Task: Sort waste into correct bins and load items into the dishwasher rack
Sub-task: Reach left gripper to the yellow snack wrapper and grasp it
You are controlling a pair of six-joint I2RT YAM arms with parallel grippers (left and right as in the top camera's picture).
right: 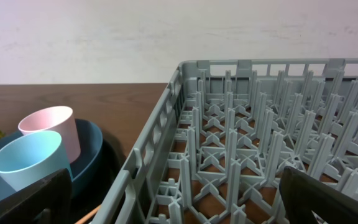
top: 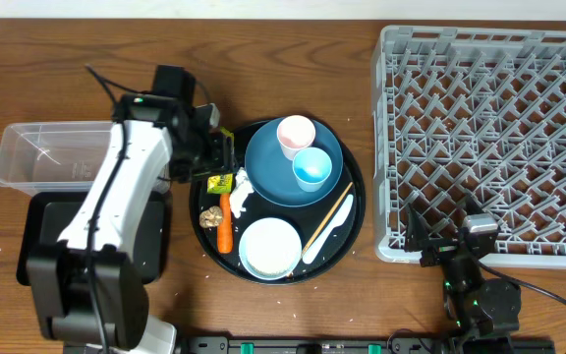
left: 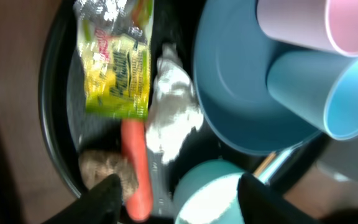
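Watching the left gripper closing over the carrot, I'd bet it snags the neighbouring wrapper too; right gripper sits open.

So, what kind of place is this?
Likely a robotics test bench set up as a dish-clearing station: a grey dishwasher rack on a wooden table, beside a round tray holding a plate and a carrot.
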